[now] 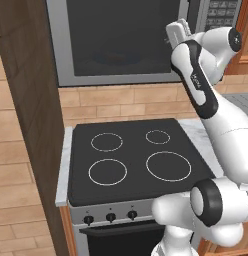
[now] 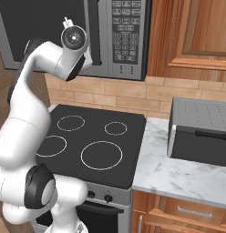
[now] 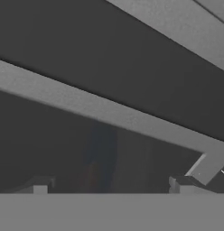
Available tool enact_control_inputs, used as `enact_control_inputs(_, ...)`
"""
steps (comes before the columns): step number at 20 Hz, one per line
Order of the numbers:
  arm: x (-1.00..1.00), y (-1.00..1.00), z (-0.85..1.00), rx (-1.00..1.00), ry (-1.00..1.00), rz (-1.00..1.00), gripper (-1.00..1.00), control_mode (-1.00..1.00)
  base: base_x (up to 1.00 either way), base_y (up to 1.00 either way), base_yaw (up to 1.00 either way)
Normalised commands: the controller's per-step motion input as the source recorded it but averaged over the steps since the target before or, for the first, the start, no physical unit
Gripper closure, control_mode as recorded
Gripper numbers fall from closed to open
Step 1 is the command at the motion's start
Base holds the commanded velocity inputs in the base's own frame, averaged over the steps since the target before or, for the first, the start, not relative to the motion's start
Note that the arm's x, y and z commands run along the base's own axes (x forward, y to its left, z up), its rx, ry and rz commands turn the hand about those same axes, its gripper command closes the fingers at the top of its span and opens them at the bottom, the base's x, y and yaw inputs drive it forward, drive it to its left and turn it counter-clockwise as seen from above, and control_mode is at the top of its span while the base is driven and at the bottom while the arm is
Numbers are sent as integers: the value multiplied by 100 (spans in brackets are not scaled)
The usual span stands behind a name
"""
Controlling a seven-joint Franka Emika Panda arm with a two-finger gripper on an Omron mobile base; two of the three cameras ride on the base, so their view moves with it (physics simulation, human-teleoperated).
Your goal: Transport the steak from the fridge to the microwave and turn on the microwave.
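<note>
Your gripper (image 3: 109, 186) sits open, tips wide apart, close against microwave (image 1: 121, 45) door; handle (image 3: 109, 113) crosses view. Contents behind dark glass unreadable.

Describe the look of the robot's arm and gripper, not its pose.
The arm is glossy white with rounded links and dark charcoal joint bands; one dark band carries small pale lettering. A round dark cap closes one joint. The gripper has two small grey finger tips.

A grey toaster oven sits on the marble counter (image 2: 178, 177) beside the stove (image 2: 92, 141)
</note>
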Motion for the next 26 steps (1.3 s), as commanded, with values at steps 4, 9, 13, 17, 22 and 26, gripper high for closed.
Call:
enact_control_inputs(4, -44, 0, 0, 0, 0, 0, -100, -100, 0, 0, 0)
enact_control_inputs(9, -44, 11, 0, 0, 0, 0, -100, -100, 0, 0, 0)
enact_control_inputs(13, -50, 7, 0, 0, 0, 0, -100, -100, 0, 0, 0)
enact_control_inputs(17, -57, 0, 0, 3, 1, 1, -100, -100, 0, 0, 0)
enact_control_inputs(22, -43, -16, 0, 4, 4, 0, -100, -100, 0, 0, 0)
enact_control_inputs(26, -9, -36, -2, 0, 9, -6, -100, -100, 0, 0, 0)
